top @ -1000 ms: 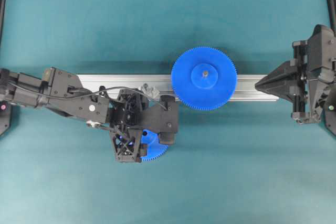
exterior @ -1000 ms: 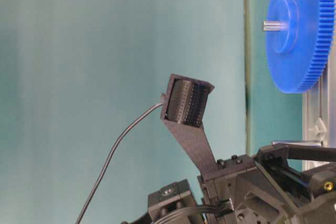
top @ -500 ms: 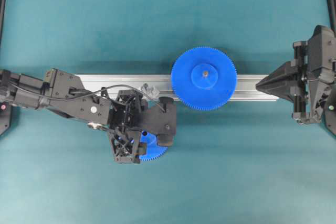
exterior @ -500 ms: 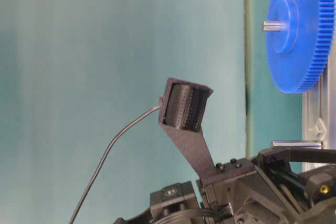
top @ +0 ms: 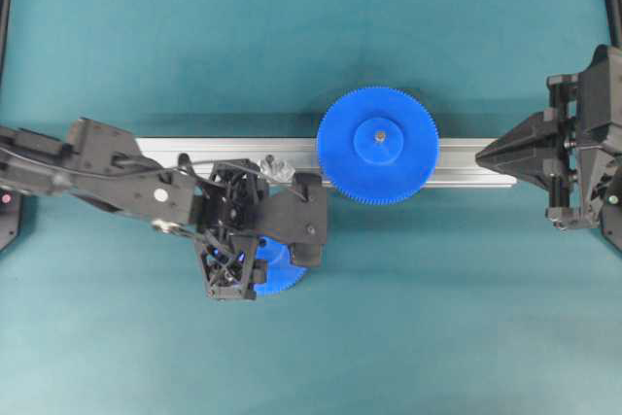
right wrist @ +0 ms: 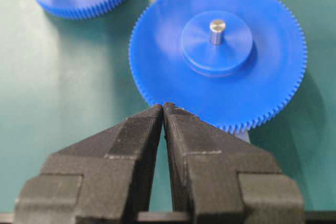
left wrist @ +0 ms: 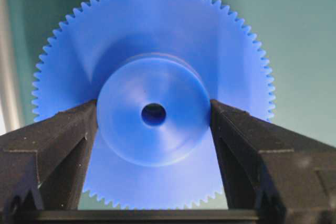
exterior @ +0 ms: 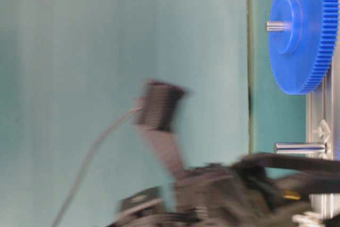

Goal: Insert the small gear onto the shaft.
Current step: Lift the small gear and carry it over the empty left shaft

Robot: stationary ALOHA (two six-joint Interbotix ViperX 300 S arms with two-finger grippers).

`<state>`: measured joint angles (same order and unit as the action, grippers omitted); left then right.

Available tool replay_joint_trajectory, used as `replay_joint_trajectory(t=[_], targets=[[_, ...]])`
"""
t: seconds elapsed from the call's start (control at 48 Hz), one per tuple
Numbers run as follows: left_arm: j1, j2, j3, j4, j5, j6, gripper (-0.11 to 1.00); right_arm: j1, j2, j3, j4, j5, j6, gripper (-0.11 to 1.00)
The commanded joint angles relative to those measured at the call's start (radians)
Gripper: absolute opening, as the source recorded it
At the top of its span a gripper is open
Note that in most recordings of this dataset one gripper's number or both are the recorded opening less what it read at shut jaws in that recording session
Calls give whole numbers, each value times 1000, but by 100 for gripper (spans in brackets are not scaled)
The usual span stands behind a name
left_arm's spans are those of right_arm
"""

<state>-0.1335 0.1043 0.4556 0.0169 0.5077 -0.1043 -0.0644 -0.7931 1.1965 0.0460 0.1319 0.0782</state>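
At the left we see our left tool (left wrist: 154,111) clamped on the raised hub of the small gear (left wrist: 152,82), which is held a little above the green surface (top: 311,337) just below the grooved rail (top: 224,151). The shaft (top: 277,168) stands on that rail, near the gear. Further right, the large gear (top: 378,146) sits on the rail. Our right tool (right wrist: 163,107) is closed, empty, pointing at its rim.

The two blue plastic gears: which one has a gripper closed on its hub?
The smaller blue plastic toothed gear, held a little above the table in front of the rail. The left gripper clamps its raised hub. The larger blue gear sits on the aluminium rail, ungripped.
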Motion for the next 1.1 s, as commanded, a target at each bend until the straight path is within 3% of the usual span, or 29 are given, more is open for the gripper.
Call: replay_joint_trajectory(t=[0.0, 0.333, 0.5, 0.687, 1.083], targets=[[5, -75, -17, 3, -9, 2, 72, 2, 0, -9, 2, -11, 11, 20], [89, -233, -25, 3, 57, 8, 72, 2, 0, -9, 2, -17, 11, 20], [150, -290, -20, 6, 64, 81, 72, 0, 0, -9, 2, -25, 11, 20], [196, -301, -37, 5, 71, 152, 72, -6, -2, -9, 2, -28, 11, 20], [218, -258, -37, 5, 71, 156, 72, -8, 0, 2, 2, -54, 11, 20]])
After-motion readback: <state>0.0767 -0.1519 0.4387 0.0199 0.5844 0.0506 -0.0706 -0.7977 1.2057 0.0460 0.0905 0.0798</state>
